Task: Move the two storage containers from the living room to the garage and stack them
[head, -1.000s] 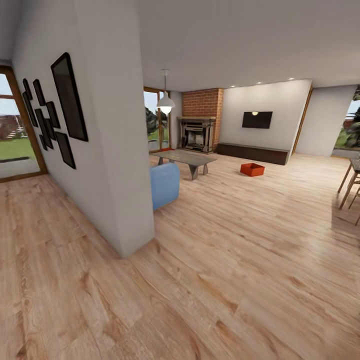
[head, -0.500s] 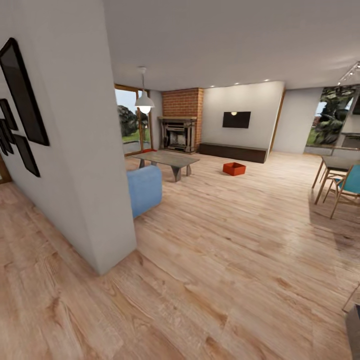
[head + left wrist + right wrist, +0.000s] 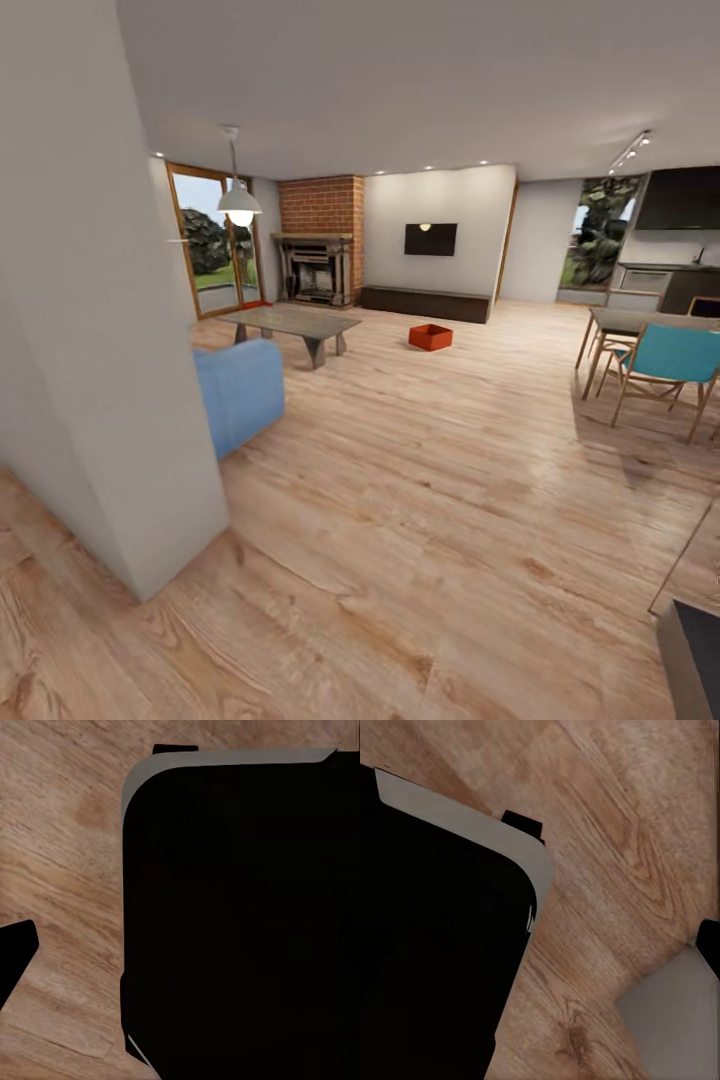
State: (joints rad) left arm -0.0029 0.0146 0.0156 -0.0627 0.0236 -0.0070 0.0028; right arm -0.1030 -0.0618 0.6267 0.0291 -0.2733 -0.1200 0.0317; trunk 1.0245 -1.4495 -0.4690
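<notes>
Far across the light wood plank floor (image 3: 420,480) of the living room sits one small orange-red open box (image 3: 430,337), just in front of the long dark low cabinet (image 3: 425,303) under the black wall screen (image 3: 430,239). To its left stand a grey low table (image 3: 290,322), a blue sofa end (image 3: 238,392) and a red brick fireplace (image 3: 318,240); to its right, a teal chair (image 3: 665,365). Cannot tell from either wrist view, all dark robot body (image 3: 240,915) over wood, whether each end effector is apart or together.
</notes>
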